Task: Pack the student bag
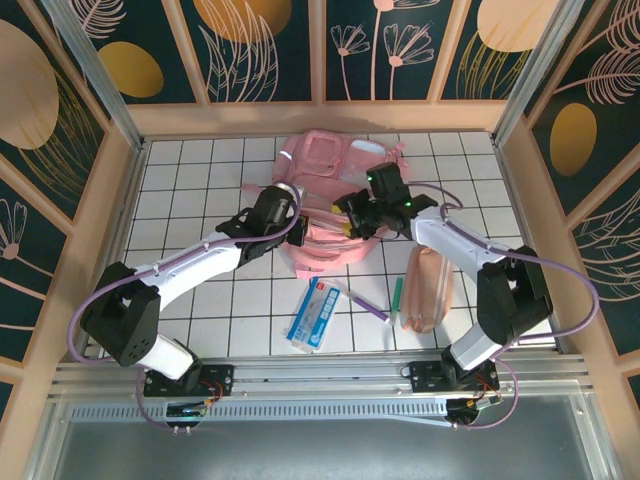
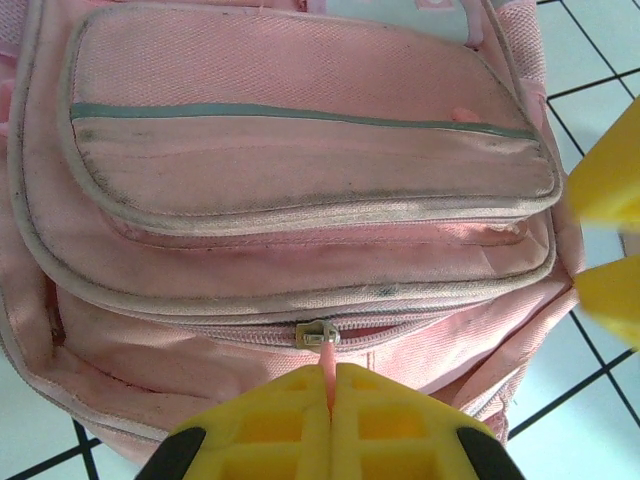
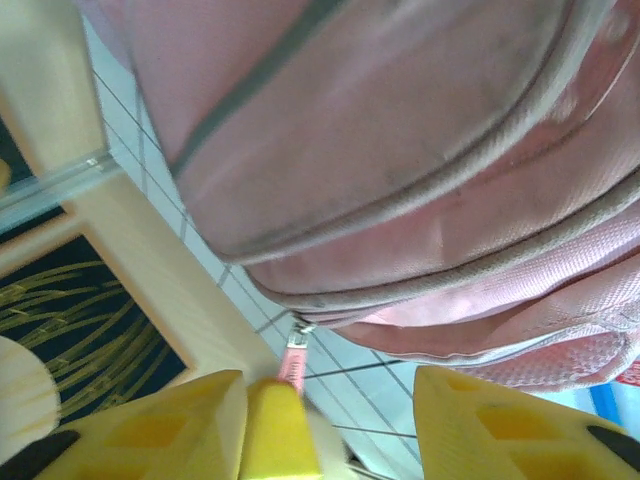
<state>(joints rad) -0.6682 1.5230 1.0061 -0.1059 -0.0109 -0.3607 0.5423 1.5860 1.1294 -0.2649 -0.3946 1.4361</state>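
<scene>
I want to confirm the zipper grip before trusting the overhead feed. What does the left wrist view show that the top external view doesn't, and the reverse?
Left wrist view adds close detail: the left claw shut on the pink zipper pull, below the metal slider. Top external view adds the layout: a blue-and-white box, purple pen, green pen and peach pouch lying on the table, nearer the arm bases than the student bag. Both share the student bag and the two claws at its near edge, the right claw open.

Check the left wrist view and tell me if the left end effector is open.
No, the left end effector is shut tight on the pink zipper pull of the student bag.
</scene>
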